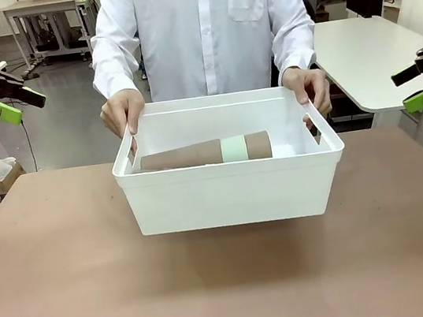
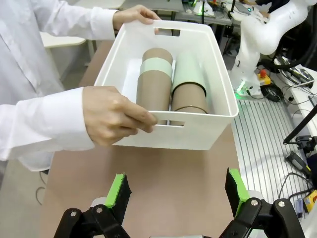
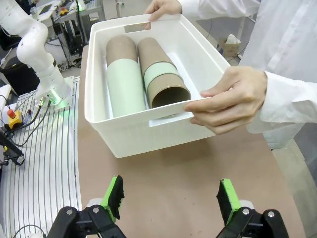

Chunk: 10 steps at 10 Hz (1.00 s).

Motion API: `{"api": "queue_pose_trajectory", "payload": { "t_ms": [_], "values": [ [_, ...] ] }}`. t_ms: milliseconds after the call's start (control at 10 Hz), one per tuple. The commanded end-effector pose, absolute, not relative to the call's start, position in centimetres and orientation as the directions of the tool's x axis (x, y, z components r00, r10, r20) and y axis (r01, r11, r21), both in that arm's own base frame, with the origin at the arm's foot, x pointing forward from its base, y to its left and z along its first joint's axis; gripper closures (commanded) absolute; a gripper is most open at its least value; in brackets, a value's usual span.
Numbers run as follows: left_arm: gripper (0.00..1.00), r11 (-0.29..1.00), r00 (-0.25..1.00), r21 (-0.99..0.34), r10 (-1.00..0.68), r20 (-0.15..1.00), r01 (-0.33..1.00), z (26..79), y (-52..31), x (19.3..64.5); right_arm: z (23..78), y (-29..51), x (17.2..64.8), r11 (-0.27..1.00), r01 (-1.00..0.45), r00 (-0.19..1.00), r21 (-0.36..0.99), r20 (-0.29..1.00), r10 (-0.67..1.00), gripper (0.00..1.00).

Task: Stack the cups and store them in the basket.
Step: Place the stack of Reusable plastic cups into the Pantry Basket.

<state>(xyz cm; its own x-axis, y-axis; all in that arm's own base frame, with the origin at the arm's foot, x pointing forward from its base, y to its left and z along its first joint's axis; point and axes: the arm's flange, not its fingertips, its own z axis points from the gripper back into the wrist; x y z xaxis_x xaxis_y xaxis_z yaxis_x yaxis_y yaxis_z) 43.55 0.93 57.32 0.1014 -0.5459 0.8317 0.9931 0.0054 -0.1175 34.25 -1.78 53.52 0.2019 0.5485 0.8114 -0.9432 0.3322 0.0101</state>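
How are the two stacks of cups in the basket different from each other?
The first cup stack has a narrow green band between brown cups, while the second cup stack shows a long green cup with brown at its end. The first stack's open brown mouth faces the right wrist camera. Both lie side by side in the white basket.

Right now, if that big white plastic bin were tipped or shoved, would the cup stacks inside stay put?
Probably not. The brown and mint green tumbler stacks lie on their sides in the white rectangular plastic bin, so they would likely roll. Being tapered, they may curve. The person's hands seem to steady it.
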Motion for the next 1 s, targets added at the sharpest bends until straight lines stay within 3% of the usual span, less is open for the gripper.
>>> {"api": "queue_pose_trajectory", "payload": {
  "t_ms": [0,900],
  "values": [
    [0.0,0.013,0.114,-0.128,-0.547,0.829,0.992,57.71,0.86,43.58,53.83,-1.7,34.43,0.336,-0.942,0.202,0.016,0.824,0.529,0.0],
    [0.0,0.013,0.114,-0.128,-0.547,0.829,0.992,57.71,0.86,43.58,53.83,-1.7,34.43,0.336,-0.942,0.202,0.016,0.824,0.529,0.0]
  ]
}}
